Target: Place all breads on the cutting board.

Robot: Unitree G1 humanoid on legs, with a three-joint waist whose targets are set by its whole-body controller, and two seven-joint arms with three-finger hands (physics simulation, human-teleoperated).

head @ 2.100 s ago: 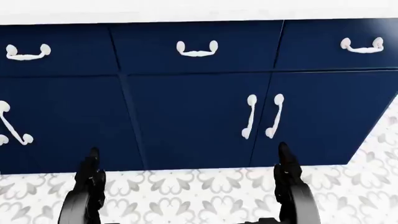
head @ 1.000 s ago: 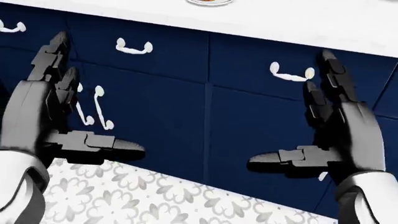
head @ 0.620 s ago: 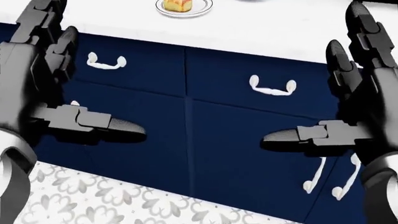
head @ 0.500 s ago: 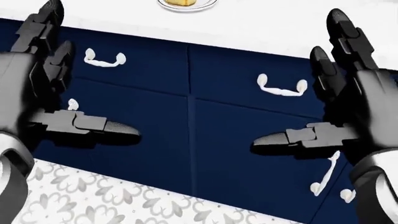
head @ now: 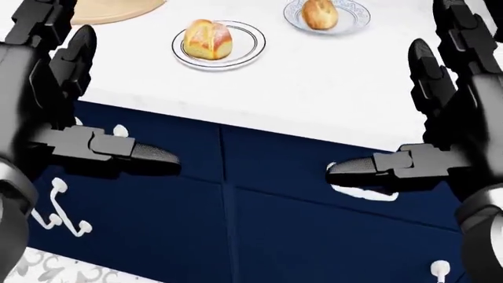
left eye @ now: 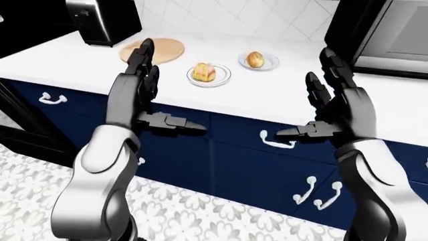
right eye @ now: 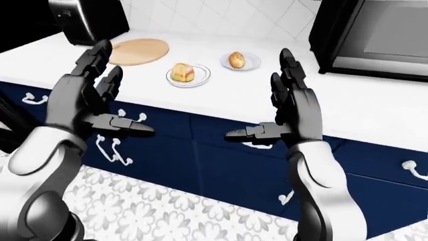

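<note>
Breads are sitting on two small plates on the white table: a sugar-dusted bun (head: 207, 39) on the nearer plate (head: 250, 49), a browner roll (head: 319, 13) on the farther plate (head: 354, 17). In the left-eye view, I am seeing the round wooden cutting board (left eye: 167, 48) lying left of them, near a dark appliance (left eye: 104, 20). I am holding my left hand (left eye: 142, 98) and right hand (left eye: 336, 109) raised, fingers spread, empty, thumbs pointing inward, above navy drawers (head: 275, 159).
</note>
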